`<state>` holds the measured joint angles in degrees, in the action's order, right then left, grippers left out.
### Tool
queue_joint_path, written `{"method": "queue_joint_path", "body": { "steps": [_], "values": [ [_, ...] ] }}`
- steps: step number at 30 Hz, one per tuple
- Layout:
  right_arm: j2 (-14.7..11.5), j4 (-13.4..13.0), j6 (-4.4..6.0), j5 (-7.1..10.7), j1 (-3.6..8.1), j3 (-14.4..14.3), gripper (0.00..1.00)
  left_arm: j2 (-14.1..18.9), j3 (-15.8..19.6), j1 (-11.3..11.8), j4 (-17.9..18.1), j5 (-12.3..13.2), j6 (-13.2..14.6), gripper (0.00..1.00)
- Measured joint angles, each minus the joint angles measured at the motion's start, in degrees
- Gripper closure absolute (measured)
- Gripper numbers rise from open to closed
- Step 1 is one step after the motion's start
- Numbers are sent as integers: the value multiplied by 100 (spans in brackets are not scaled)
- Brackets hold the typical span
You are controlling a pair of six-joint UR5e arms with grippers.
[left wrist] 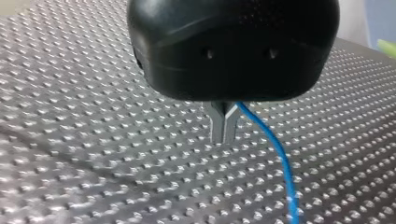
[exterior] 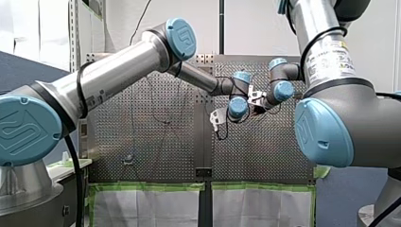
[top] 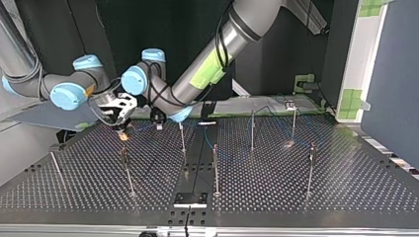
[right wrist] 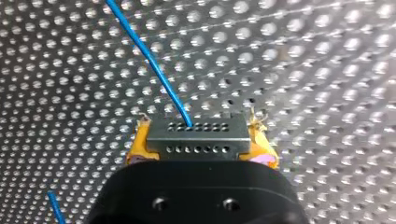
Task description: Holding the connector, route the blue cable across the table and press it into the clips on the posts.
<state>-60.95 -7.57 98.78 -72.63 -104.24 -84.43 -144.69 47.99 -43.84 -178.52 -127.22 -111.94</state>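
Observation:
In the right wrist view my right gripper (right wrist: 198,145) is shut, its yellow pads (right wrist: 140,142) clamping a grey connector (right wrist: 196,130) with two rows of small holes. The blue cable (right wrist: 154,60) leaves the connector's face and runs away over the perforated table. My left gripper (left wrist: 224,137) has its metal fingers (left wrist: 217,122) pressed together just above the table, with the blue cable (left wrist: 275,154) coming out at their side and trailing off across the plate. In the top view both grippers hang close together at the far left: right gripper (top: 118,117), left gripper (top: 159,120).
Several thin upright posts stand on the perforated table (top: 346,187), among them one (top: 126,170) near the grippers, one (top: 215,168) at the middle and one (top: 311,168) at the right. A black plate (top: 190,199) lies at the near edge.

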Motion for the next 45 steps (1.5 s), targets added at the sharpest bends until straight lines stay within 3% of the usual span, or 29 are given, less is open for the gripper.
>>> {"method": "queue_joint_path", "body": {
  "steps": [11, 18, 21, 27, 34, 45],
  "values": [
    [-488, 123, 117, 182, 14, 22, 100, 484, 0, -91, -75, -43, 52, 100],
    [-794, 211, 318, 363, 49, 88, 100, 777, 3, -107, -142, -43, 74, 100],
    [-872, 279, 357, 413, 76, 125, 100, 862, 4, -117, -156, -43, 87, 100],
    [-1022, 413, 381, 452, 136, 185, 100, 916, 4, -140, -188, -68, 93, 100],
    [-1187, 519, 413, 561, 187, 294, 100, 1077, 0, -210, -311, -295, 100, 100],
    [-1299, 635, 416, 620, 221, 423, 100, 1171, -1, -184, -336, -325, 103, 100]
  ]
}}
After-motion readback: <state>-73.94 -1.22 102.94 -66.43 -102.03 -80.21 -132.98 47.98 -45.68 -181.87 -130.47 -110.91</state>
